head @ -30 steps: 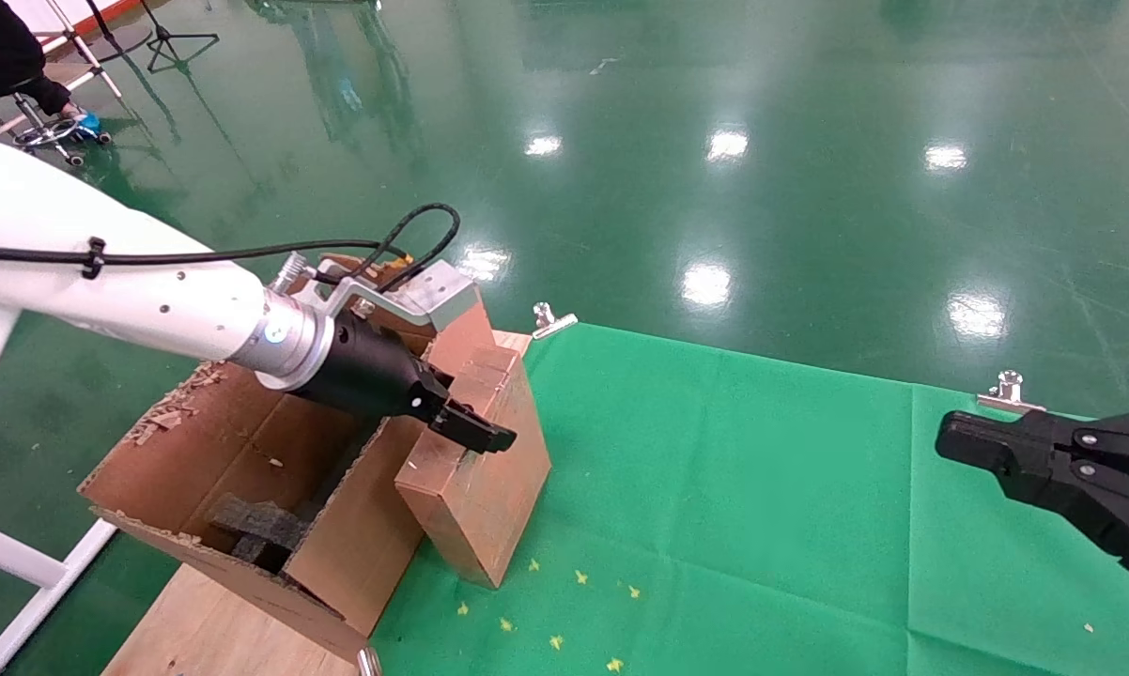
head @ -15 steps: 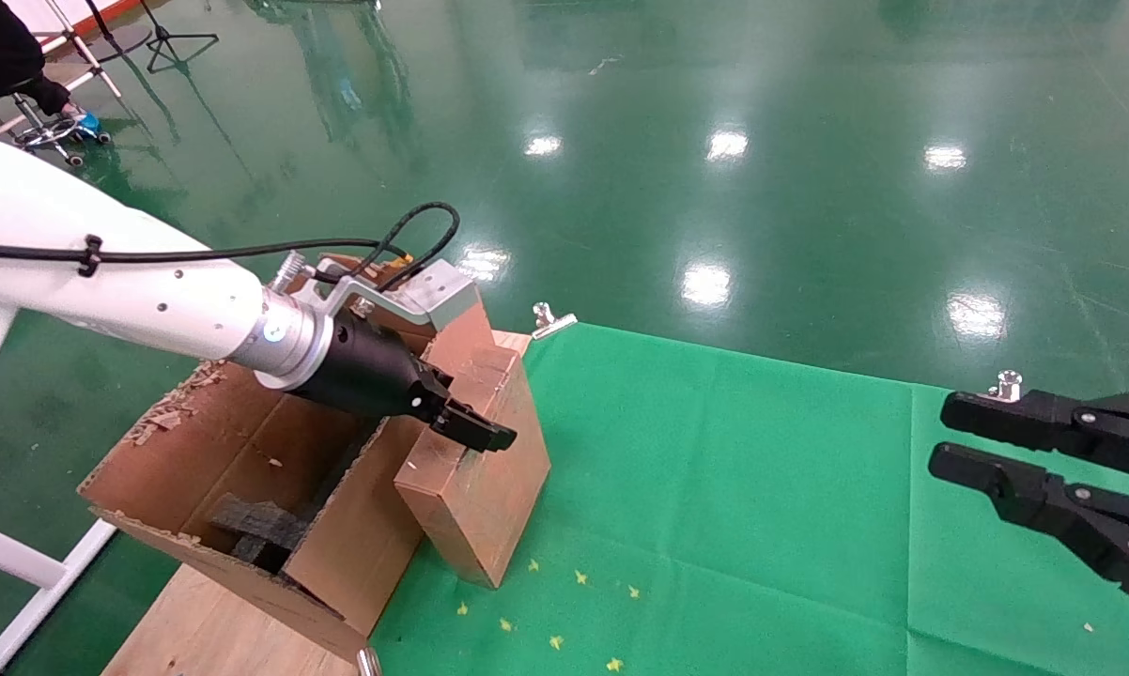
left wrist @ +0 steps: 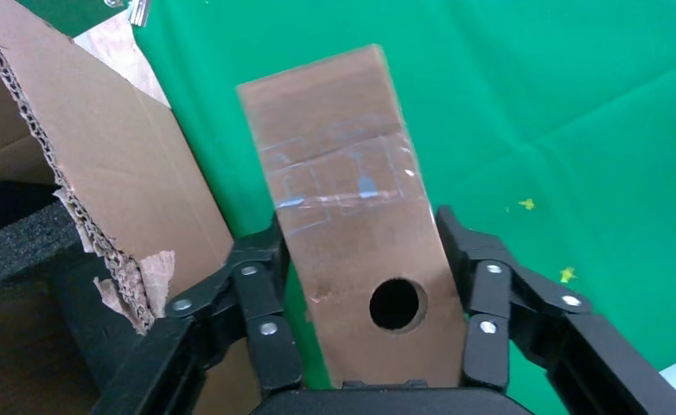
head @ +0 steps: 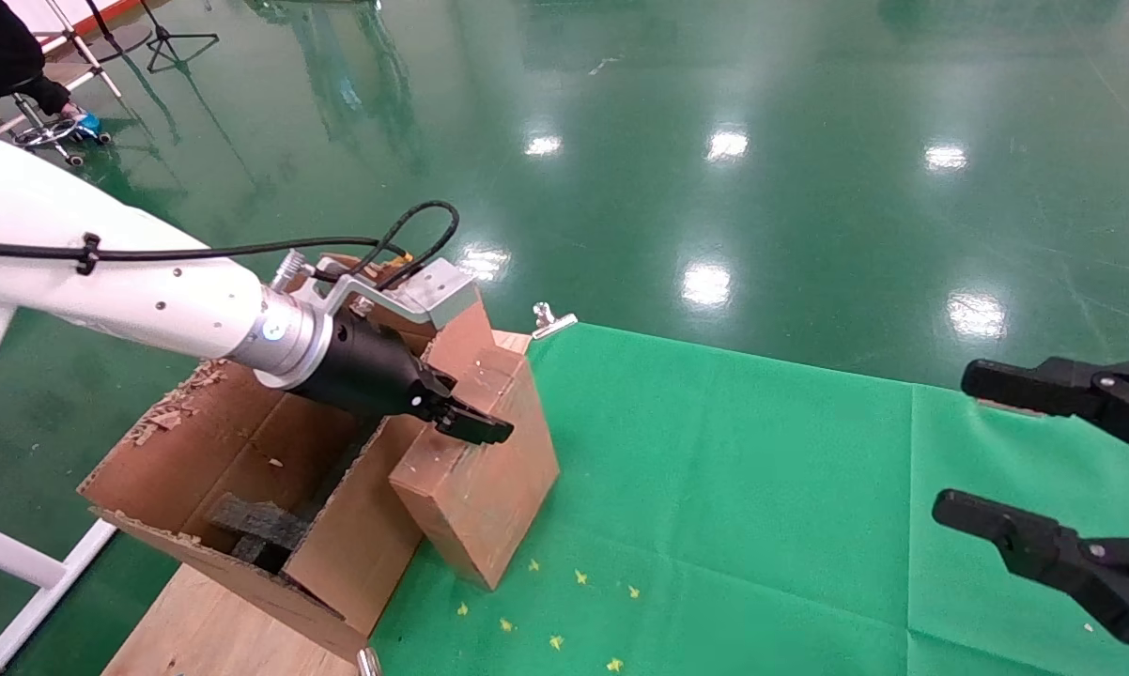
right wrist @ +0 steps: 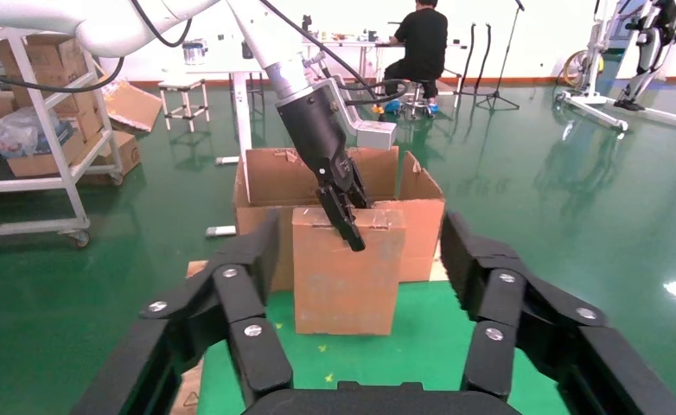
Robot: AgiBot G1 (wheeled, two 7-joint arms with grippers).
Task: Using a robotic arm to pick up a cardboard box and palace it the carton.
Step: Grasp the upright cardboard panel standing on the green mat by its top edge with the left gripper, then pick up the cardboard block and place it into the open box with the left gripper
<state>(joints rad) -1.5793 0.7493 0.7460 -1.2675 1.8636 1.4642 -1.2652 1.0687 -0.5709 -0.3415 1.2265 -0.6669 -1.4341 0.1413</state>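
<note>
The cardboard box [head: 478, 474] stands on the worktop [head: 762, 488], upright beside the carton [head: 245, 469] on its left.

White robotic arm [head: 104, 282], silver wrist, black jaws

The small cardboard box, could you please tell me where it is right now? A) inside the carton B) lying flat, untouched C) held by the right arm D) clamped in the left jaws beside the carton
D: the left gripper clamps the small cardboard box, upright on the green cloth beside the carton.
</note>
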